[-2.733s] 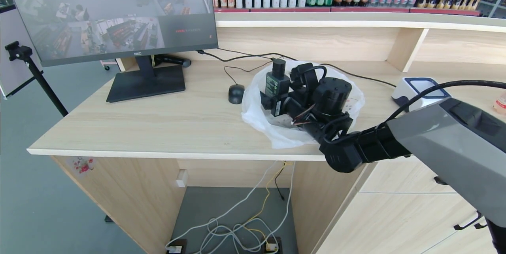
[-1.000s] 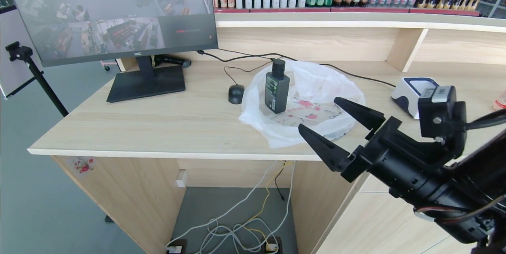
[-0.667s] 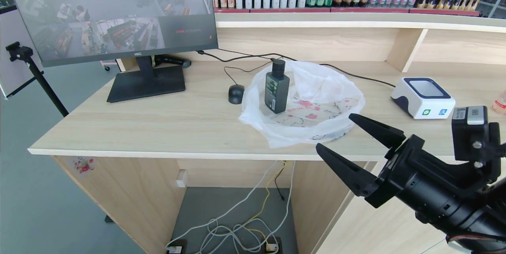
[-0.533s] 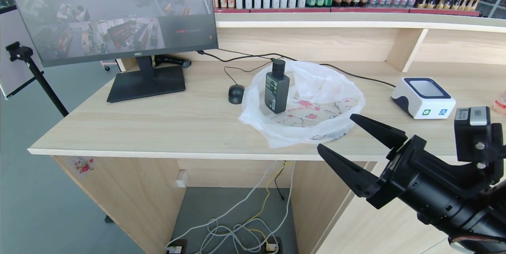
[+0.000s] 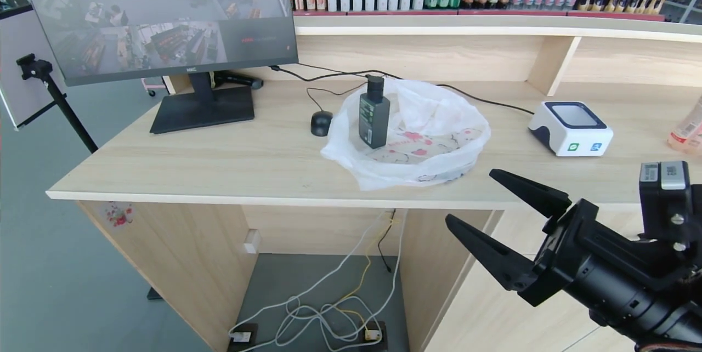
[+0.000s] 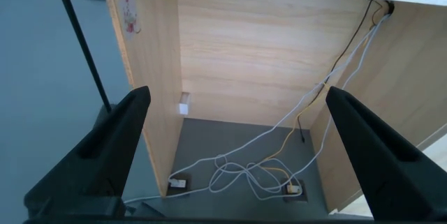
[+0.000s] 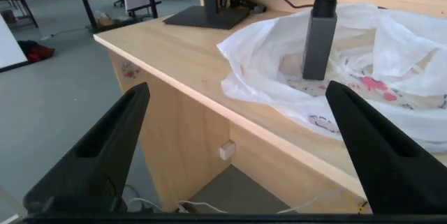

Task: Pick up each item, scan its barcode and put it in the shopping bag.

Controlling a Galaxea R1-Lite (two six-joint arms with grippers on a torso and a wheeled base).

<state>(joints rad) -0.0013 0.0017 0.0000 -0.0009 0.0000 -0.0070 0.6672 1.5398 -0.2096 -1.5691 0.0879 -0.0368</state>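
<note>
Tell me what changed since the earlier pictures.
The right gripper let go of the dark bottle in the shopping bag, drew back off the counter toward the robot, and is open. The bottle stayed upright in the bag; the scanner stayed put.

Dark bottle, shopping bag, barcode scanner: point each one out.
dark bottle [image 5: 374, 119], head view, on its labelled body.
shopping bag [image 5: 386, 176], head view, on its front plastic wall.
barcode scanner [image 5: 572, 116], head view, on its dark top window.
</note>
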